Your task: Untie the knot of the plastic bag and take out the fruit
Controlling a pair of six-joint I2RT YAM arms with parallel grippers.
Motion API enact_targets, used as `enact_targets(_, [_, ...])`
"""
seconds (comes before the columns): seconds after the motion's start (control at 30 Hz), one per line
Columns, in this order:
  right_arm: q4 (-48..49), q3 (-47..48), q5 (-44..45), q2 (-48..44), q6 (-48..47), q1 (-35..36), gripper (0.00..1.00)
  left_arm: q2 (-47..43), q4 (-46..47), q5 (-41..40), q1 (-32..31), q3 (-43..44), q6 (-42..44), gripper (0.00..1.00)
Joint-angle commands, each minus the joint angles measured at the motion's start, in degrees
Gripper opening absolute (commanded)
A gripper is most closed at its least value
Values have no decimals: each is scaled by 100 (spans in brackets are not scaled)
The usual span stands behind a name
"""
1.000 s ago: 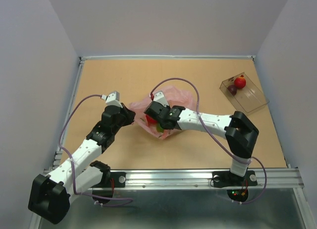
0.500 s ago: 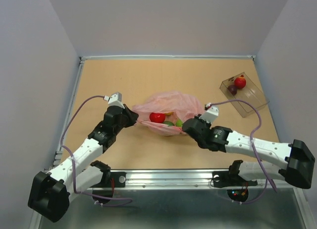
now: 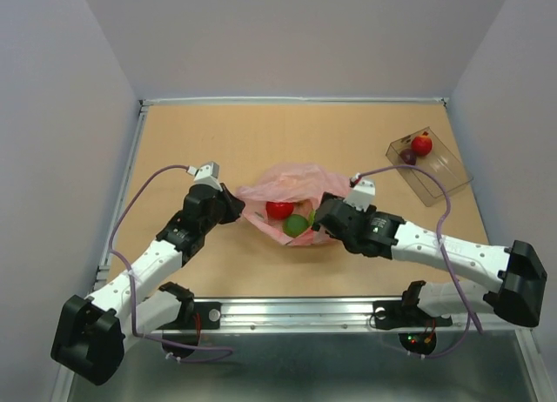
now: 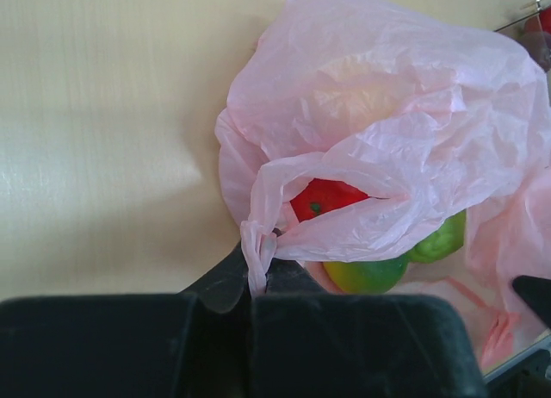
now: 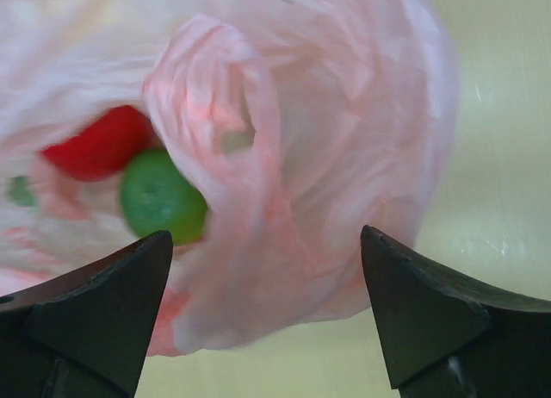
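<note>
The pink plastic bag [image 3: 296,183] lies mid-table with its mouth gaping toward the arms. The knot is out of view. Inside the bag sit a red fruit [image 3: 279,210] and a green fruit [image 3: 297,225]. My left gripper [image 3: 237,204] is shut on the bag's twisted left handle [image 4: 256,251]. In the left wrist view the red fruit [image 4: 325,196] and a green-yellow fruit [image 4: 366,274] show under the bag's rim [image 4: 387,114]. My right gripper [image 5: 263,243] stands open at the bag's right edge [image 5: 344,122], its fingers either side of loose plastic. The green fruit [image 5: 159,195] lies just beyond.
A clear rigid box [image 3: 439,171] stands at the far right, holding a red fruit [image 3: 422,144] and a dark purple fruit [image 3: 407,157]. A raised rail [image 3: 296,100] borders the tan table top. Grey walls rise on three sides.
My right arm swung from over the bag out to its right edge, stretched the mouth wide, then its jaws opened and the bag slackened. The left gripper kept its hold.
</note>
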Motion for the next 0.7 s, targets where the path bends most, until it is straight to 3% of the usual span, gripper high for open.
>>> enact_targets(0.0, [-459,1502,60,187,-1735,-38,96,20,147,99,5,235,420,0])
enact_targets(0.27, [-1190,3349,26,997,-2890,-29,94,126,33,90,-13,385,657,0])
enact_targets(0.37, [-1059,3728,-535,1444,-3443,-29,82,126,33,64,-13,393,692,0])
enact_targets(0.4, [-1023,3780,-538,1568,-3567,-38,82,135,33,63,-13,393,701,0])
enact_targets(0.5, [-821,3773,-1291,2042,-3866,-29,69,144,24,81,-22,411,736,0])
enact_targets(0.67, [-330,2739,-1864,2333,-3806,-38,68,161,24,20,-31,411,763,0])
